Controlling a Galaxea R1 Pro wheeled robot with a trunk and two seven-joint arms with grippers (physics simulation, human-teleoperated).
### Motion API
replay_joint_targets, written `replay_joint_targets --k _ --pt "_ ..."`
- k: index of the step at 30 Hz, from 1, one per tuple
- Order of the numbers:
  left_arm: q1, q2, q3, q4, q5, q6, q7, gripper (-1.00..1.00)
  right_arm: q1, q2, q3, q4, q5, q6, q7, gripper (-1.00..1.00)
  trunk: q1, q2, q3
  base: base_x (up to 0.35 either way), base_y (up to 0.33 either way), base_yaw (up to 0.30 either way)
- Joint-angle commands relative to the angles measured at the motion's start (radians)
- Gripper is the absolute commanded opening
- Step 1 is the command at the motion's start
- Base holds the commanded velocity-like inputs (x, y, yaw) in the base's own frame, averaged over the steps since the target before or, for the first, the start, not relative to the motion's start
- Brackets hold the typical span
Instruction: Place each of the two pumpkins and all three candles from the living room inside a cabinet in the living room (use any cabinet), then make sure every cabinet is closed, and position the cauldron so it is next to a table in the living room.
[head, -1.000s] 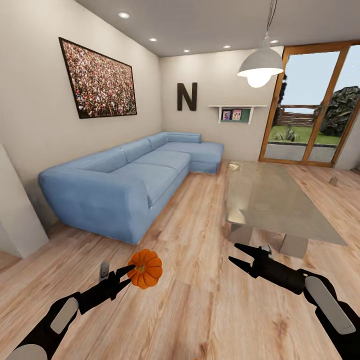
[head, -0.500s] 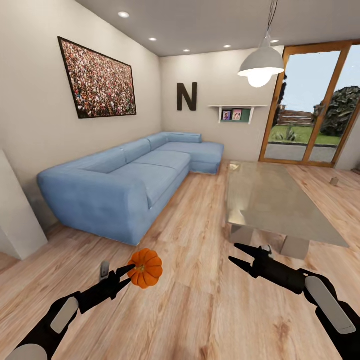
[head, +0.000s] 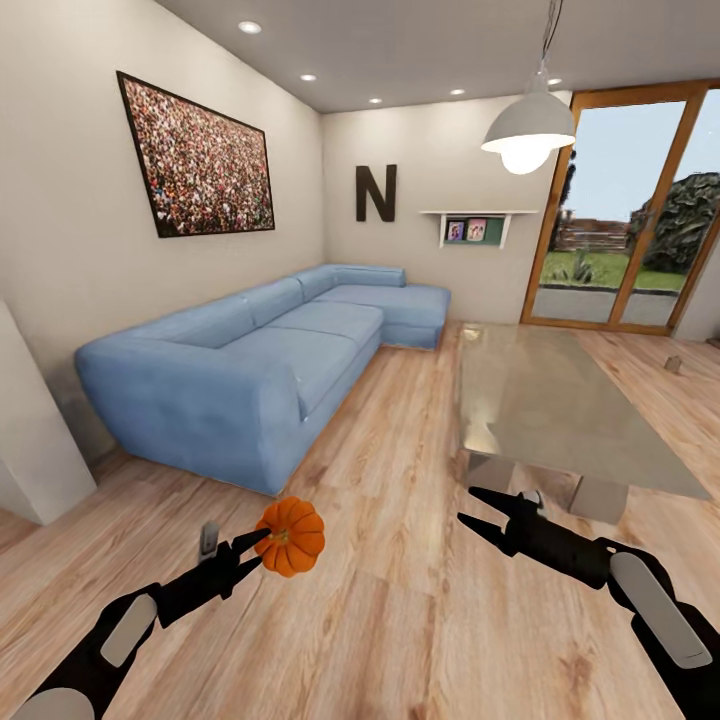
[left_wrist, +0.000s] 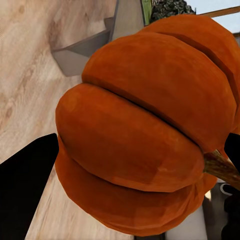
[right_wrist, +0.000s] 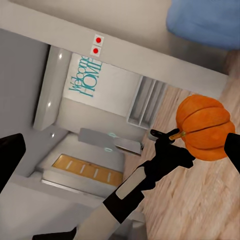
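1 pumpkin is pinched in the left claw above the floor, the right claw is spread and empty, and no cabinet is seen (so nothing is judged stowed yet).

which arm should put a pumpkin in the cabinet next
Left. The left gripper already clamps the ribbed orange pumpkin. The right gripper is open and empty above the wooden floor. No cabinet in sight yet.
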Motion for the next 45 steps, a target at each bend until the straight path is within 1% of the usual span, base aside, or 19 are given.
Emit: replay_joint_targets --k 1,5,8,13,16,20,23,26,35,42,43,44,45 --pt "0.000 0.000 0.002 0.000 0.002 0.006 0.000 -1.00 -0.001 0.000 0.001 0.001 0.002 0.001 0.004 1.00 0.000 0.000 -0.001 0.001 0.001 0.000" --pt "0.000 0.000 0.002 0.000 0.003 0.007 0.000 -1.00 -0.001 0.000 0.001 0.002 0.003 -0.002 0.002 1.00 0.000 0.000 -0.001 0.000 0.000 0.000" --pt "-0.001 0.000 0.002 0.000 0.003 0.007 0.000 -1.00 -0.001 0.001 0.002 0.003 0.004 -0.020 -0.017 1.00 0.000 0.000 -0.001 0.000 0.000 0.000" --pt "-0.001 0.002 0.002 0.000 0.003 0.011 0.000 -1.00 -0.001 0.003 0.003 0.030 -0.001 -0.033 -0.150 1.00 0.000 0.000 -0.001 -0.058 0.000 0.000" --pt "-0.001 0.002 0.002 0.000 0.003 0.012 0.000 -1.00 -0.001 0.003 0.003 0.036 -0.005 -0.041 -0.182 1.00 0.000 0.000 -0.001 -0.121 0.000 0.000" --pt "-0.001 0.002 0.003 0.000 0.003 0.012 0.000 -1.00 -0.001 0.002 -0.001 0.037 -0.008 -0.049 -0.189 1.00 0.000 0.000 -0.001 -0.031 0.000 0.000" --pt "-0.001 0.002 0.003 0.000 0.003 0.012 0.000 -1.00 -0.001 0.002 -0.032 0.037 -0.009 -0.047 -0.192 1.00 0.000 0.000 -0.001 -0.007 0.000 0.000" --pt "-0.001 0.002 0.002 0.000 0.003 0.012 0.000 -1.00 -0.001 0.002 -0.050 0.036 -0.009 -0.040 -0.195 1.00 0.000 0.000 -0.001 -0.002 0.000 0.000" --pt "-0.001 0.001 0.003 0.000 0.004 0.013 0.000 -1.00 -0.001 0.002 -0.056 0.045 -0.008 -0.051 -0.194 1.00 0.000 0.000 -0.001 -0.068 0.000 0.000" --pt "-0.001 0.002 0.003 0.000 0.005 0.013 0.000 -1.00 -0.001 0.004 -0.057 0.096 -0.002 -0.052 -0.207 1.00 0.000 0.000 -0.001 -0.097 0.000 0.000" --pt "-0.001 0.002 0.003 0.000 0.005 0.013 0.000 -1.00 -0.001 0.004 -0.057 0.106 0.000 -0.051 -0.228 1.00 0.000 0.000 -0.001 -0.017 0.000 0.000" --pt "-0.001 0.002 0.003 -0.001 0.006 0.013 0.000 -1.00 -0.001 0.004 -0.056 0.116 0.001 -0.050 -0.265 1.00 0.000 0.000 -0.001 -0.011 0.000 0.000" --pt "-0.001 0.002 0.003 -0.001 0.006 0.013 0.000 -1.00 -0.001 0.004 -0.056 0.124 0.002 -0.048 -0.318 1.00 0.000 0.000 -0.001 -0.007 0.000 0.000"
